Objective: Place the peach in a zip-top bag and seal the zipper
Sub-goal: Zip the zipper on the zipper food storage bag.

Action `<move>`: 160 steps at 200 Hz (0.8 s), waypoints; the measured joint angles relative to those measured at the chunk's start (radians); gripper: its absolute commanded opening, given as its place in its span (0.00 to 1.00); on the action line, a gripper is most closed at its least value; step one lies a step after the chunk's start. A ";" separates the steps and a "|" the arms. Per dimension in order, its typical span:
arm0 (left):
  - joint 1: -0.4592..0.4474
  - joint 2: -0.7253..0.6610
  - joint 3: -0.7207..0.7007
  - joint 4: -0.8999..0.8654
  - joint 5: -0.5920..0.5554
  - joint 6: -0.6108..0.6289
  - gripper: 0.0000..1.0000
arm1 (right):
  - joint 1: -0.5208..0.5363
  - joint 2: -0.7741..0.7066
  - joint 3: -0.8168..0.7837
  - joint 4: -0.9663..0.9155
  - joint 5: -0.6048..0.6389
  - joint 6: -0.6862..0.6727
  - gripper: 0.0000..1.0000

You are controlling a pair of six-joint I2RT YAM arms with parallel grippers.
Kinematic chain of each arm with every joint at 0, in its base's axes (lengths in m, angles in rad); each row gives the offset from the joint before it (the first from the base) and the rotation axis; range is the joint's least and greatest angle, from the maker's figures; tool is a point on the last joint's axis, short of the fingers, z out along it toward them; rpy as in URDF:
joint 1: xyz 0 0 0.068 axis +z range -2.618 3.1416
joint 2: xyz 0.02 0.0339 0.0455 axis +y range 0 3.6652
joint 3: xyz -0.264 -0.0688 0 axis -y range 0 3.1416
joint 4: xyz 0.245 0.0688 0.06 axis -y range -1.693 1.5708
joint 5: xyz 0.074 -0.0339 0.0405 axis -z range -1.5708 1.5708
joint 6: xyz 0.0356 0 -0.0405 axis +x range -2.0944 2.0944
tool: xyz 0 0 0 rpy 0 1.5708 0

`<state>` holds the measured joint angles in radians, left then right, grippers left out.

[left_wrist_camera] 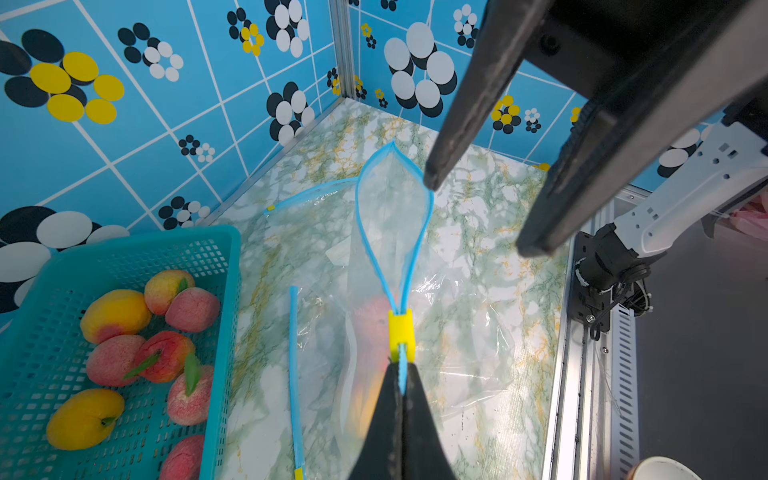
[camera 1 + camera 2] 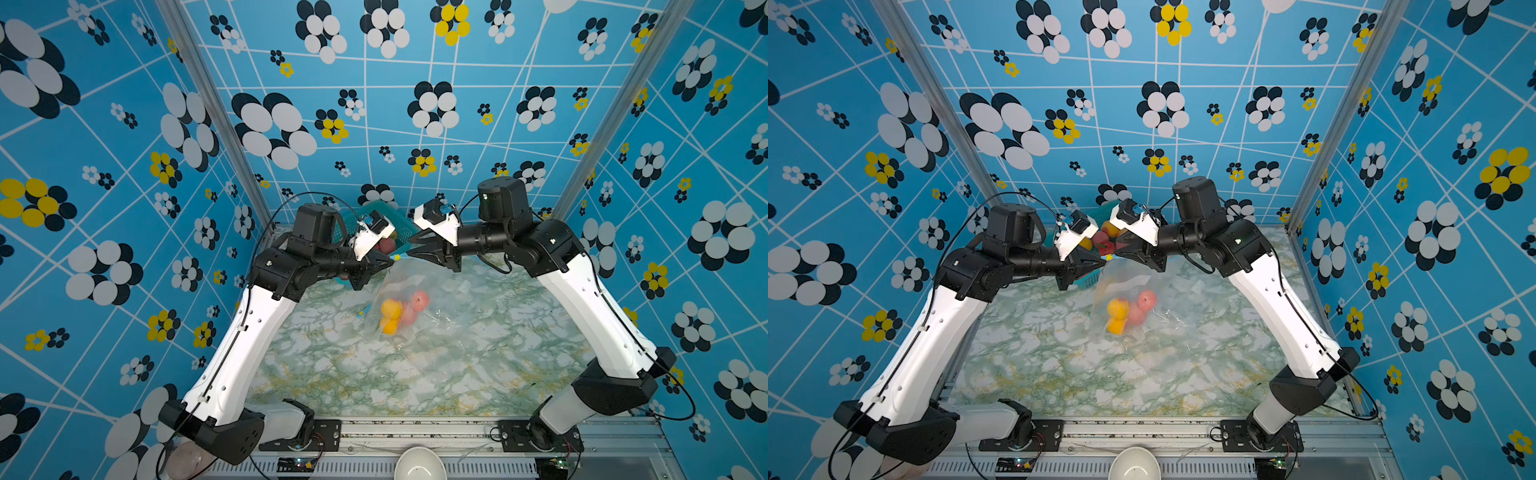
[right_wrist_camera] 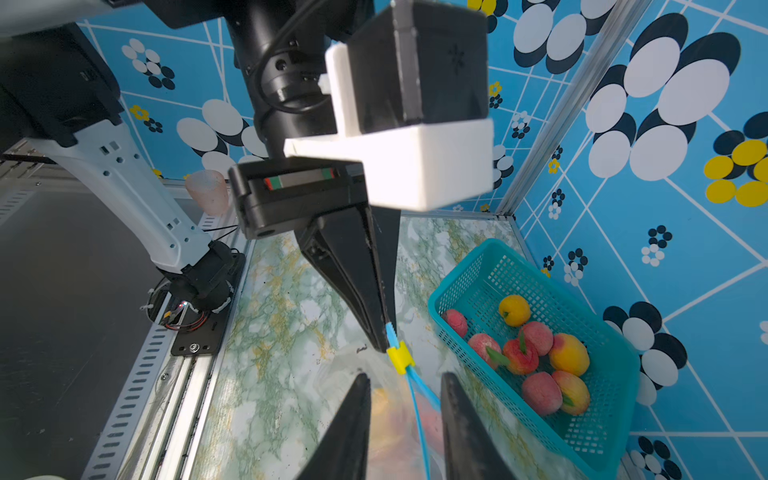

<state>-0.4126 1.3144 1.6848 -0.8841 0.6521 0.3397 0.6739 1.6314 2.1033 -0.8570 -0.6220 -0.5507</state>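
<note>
Several peaches (image 2: 419,300) sit low in the limp zip-top bag (image 1: 390,216), which sags toward the counter (image 2: 457,374). The left fingers (image 1: 386,415) pinch the zipper track's end beside the yellow slider (image 1: 401,332). The right fingers (image 3: 349,428) stand parted astride the track. The film looks slippery and floppy, so the stiff slider is likely the best hold. The basket (image 1: 226,291) sits at the back, left of centre; the rest of the counter lies open.

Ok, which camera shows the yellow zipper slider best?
Left wrist: the yellow slider is large, central and unobstructed. Right wrist shows it smaller; in both top views it is barely a speck.
</note>
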 measured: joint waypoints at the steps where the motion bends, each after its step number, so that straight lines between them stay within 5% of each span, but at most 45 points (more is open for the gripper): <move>1: 0.000 0.000 0.000 0.000 0.000 0.000 0.00 | 0.000 0.003 0.002 -0.001 -0.002 -0.001 0.31; 118: 0.000 -0.011 0.000 -0.003 0.029 0.013 0.00 | 0.022 0.127 0.100 -0.135 -0.046 -0.055 0.22; 160: 0.000 -0.011 0.000 -0.003 0.029 0.013 0.00 | 0.022 0.129 0.118 -0.174 -0.048 -0.073 0.12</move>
<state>-0.4126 1.3029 1.6848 -0.8875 0.6807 0.3531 0.6956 1.7603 2.2215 -1.0306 -0.6704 -0.6235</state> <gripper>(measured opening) 0.042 0.125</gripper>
